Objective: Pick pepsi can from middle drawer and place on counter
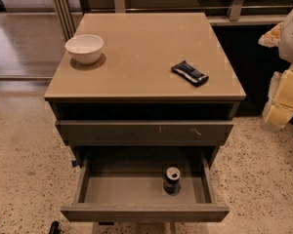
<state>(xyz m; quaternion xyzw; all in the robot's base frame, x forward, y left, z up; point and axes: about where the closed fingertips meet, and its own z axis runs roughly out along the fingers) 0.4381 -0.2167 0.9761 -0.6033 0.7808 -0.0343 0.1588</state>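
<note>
one counter (146, 52), tan and square, tops the cabinet. below its front edge sit two drawers: a scratched drawer (144, 130) and, lower, the middle drawer (136, 189), pulled open. one gripper (279, 104) hangs beyond the right edge; it is open. one white bowl (84, 48) sits near the back-left corner, one dark wrapper (189, 73) near the right edge. one pepsi can (172, 180) stands upright in the open drawer. the reach looks not yet begun; next calls for swinging over and down onto the can.

On the right edge of the frame a blurred white and yellow shape (284, 94) is cut off; it is the gripper. The pepsi can (172, 180) label is too small to read. The rear of the middle drawer (132, 189) is lost in shadow. At the bottom left edge a small dark thing (54, 226) is cut off.
</note>
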